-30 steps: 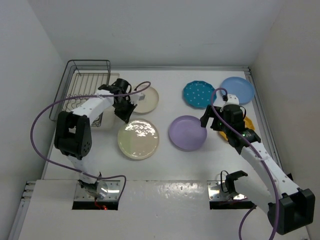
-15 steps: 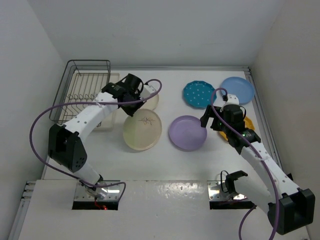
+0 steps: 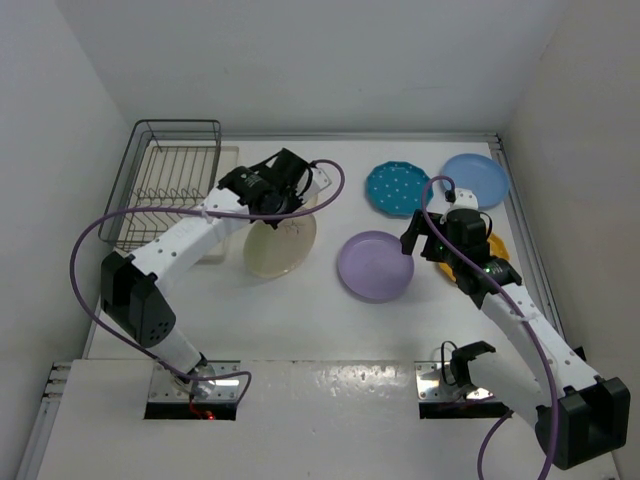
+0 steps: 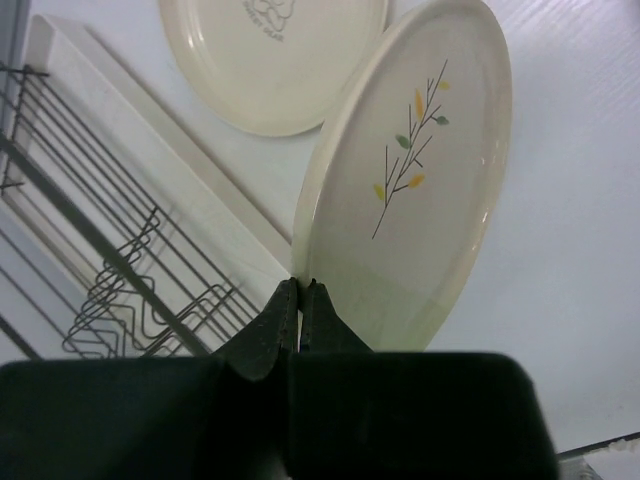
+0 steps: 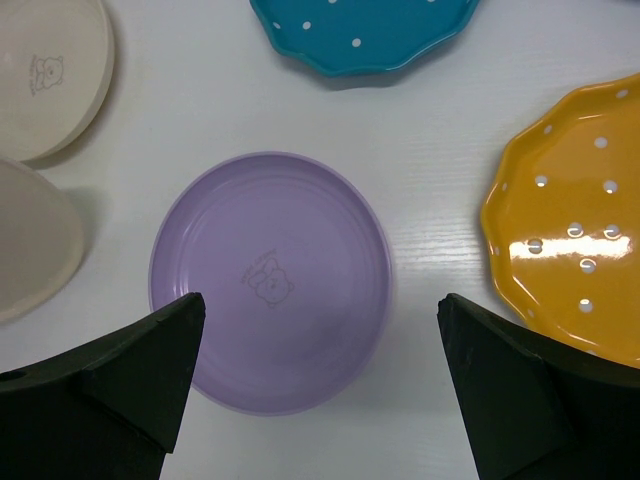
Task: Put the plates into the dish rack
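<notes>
Sprig plate (image 4: 410,190) stands tilted on edge, its upper rim pinched in the left gripper (image 4: 300,292). The dish rack (image 4: 100,250) lies just to that gripper's left, prongs upright, so the left arm is the nearer one. On the white counter (image 4: 580,250), the right gripper (image 5: 320,340) hangs wide open over the lavender plate (image 5: 270,335).
</notes>
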